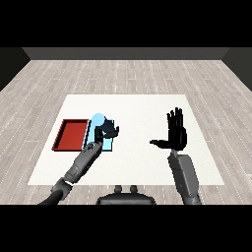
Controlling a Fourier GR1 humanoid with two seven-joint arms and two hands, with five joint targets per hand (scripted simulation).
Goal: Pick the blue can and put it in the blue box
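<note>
Near edge of the white table [147,172]: 2 grey forearms coming in from the lower corners, both cut off below the elbow by the bottom band.

Right hand [177,135] raised above the right half of the table, palm flat, fingers straight and spread upward, thumb stretched out toward the left; open, holding nothing. Matte black, blocky, set on a smooth grey tapered forearm.

Left hand [104,133] reaching over the left half of the table, above the light blue tray [109,143]. Fingers curled around the lower part of the blue can [97,121], thumb jutting right. Only the can's rounded pale blue top and upper side visible; the lower body hidden behind the black fingers. Hard to tell whether the can touches the tray floor or hangs above it. Can and tray nearly the same shade, so the boundary between them blurs.

Light blue tray mostly covered by hand, wrist and can: only its left side and parts at its right edge and near right corner show. Shape rectangular as far as visible, surface plain and smooth.

Just beside it, toward the table's left edge: red tray [69,135], shallow, rectangular, darker raised rim around a flat red floor. Right rim partly lost behind the can and tray.

Beyond the table's far edge: pale grey wooden plank floor [123,74], dark wall behind.
</note>
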